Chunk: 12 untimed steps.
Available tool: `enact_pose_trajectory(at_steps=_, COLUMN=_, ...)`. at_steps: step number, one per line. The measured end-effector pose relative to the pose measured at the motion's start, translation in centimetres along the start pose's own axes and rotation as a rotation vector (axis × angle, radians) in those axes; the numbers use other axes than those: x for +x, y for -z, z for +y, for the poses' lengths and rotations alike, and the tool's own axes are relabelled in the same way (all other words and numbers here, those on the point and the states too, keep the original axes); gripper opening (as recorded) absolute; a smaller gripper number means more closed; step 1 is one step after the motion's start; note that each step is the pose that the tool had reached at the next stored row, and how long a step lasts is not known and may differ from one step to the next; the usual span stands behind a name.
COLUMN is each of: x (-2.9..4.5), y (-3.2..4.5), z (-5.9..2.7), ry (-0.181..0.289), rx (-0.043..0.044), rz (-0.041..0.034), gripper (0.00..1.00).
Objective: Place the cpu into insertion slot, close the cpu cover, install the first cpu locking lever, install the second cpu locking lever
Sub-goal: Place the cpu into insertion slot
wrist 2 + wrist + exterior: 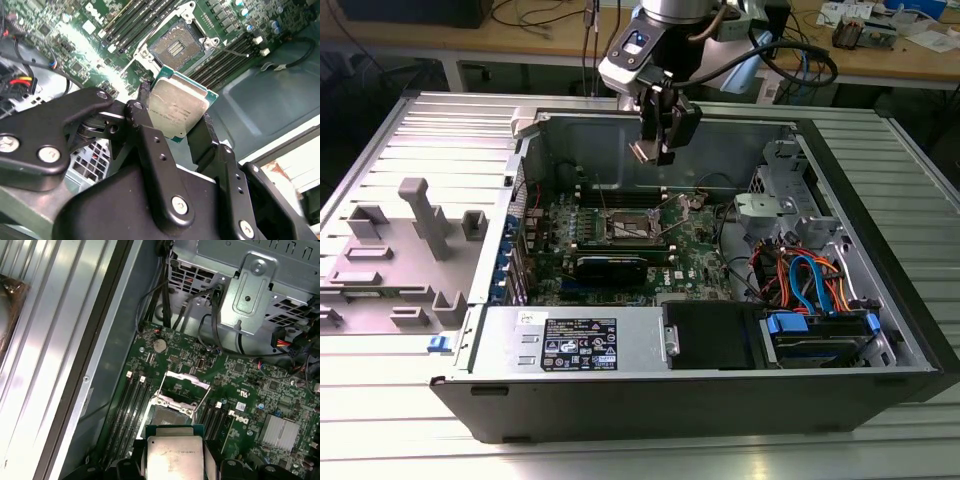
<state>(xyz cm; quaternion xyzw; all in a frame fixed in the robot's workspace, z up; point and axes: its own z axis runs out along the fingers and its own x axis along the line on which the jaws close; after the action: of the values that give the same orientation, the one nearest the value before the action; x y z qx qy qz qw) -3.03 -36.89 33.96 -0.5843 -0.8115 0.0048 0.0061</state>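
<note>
The gripper (175, 120) hovers, fingers (144, 112) pinching the cpu (180, 102) by its edges, mid-frame in the second wrist view, insertion slot (176, 46) at upper centre. I'd square corners and keep it level.

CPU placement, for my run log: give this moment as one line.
gripper: shut on cpu | cpu: held aloft | insertion slot: empty | cpu cover: open

Silver-grey arm with a matte black tool

Above the tool (653, 151), the arm (620, 70) has a rounded silver-grey housing with a small blue panel (635, 42), and black cables (810, 62) loop out beside it. In the second wrist view, the tool's links (150, 150) are black rounded bars pinned with silver screws (180, 205).
</note>
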Motion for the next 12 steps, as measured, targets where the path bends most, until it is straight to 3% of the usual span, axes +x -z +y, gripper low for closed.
enact_pose_trajectory(at_steps=2, x=0.00, y=-0.35, z=0.01, ry=-0.056, rx=0.0022, rz=0.0017, gripper=0.54)
enact_pose_trajectory(at_steps=7, x=-0.02, y=-0.84, z=0.01, ry=-0.114, rx=0.0061, rz=0.0036, gripper=0.54)
enact_pose_trajectory(at_steps=12, x=-0.02, y=-0.85, z=0.01, ry=-0.114, rx=0.0060, rz=0.0034, gripper=0.54)
